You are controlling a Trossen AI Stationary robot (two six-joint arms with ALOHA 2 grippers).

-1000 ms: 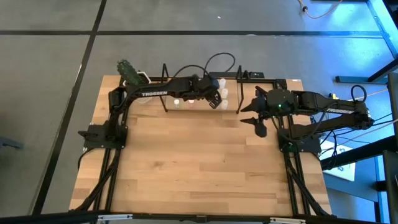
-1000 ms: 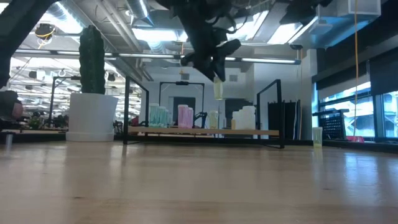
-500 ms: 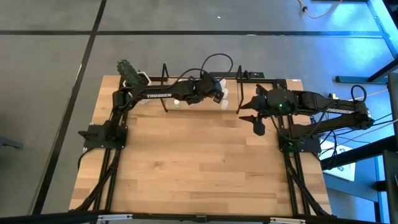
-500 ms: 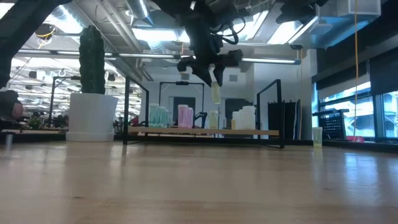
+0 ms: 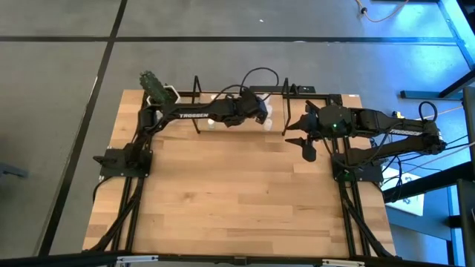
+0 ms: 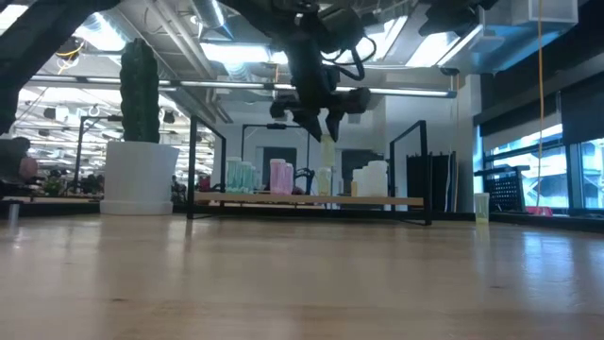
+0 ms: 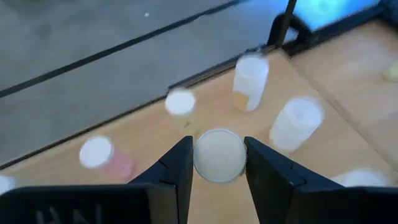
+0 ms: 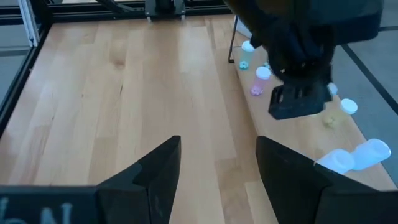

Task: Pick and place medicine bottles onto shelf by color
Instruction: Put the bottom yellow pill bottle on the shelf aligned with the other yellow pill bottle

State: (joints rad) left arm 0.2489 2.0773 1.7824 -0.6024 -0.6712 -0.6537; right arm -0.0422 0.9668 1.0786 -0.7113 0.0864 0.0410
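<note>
The desk (image 5: 245,200) is a pale wooden top, bare over most of its surface. The shelf (image 5: 245,111) stands along its far edge, a low black wire rack with a wooden floor and upright loops at both ends. A cactus (image 6: 139,90) in a white pot (image 6: 140,178) stands just beyond the shelf's left end.

The left arm (image 5: 185,113) reaches along the shelf toward its right half. The left pincer (image 7: 217,158) hangs above the shelf floor, pinching a bottle (image 7: 218,154) by its sides between both fingers (image 7: 176,171); in the low view that bottle (image 6: 327,149) looks yellowish and hangs clear above the row standing on the shelf. The right arm (image 5: 386,126) waits just off the shelf's right end, its right pincer (image 8: 214,171) spread and holding nothing, above bare desk in front of the shelf.

On the shelf floor the other bottles stand in groups: pale green ones (image 6: 240,177) toward the left, pink ones (image 6: 281,177) beside them, a yellowish one (image 6: 324,181) near the middle, and white ones (image 6: 370,178) toward the right end.
</note>
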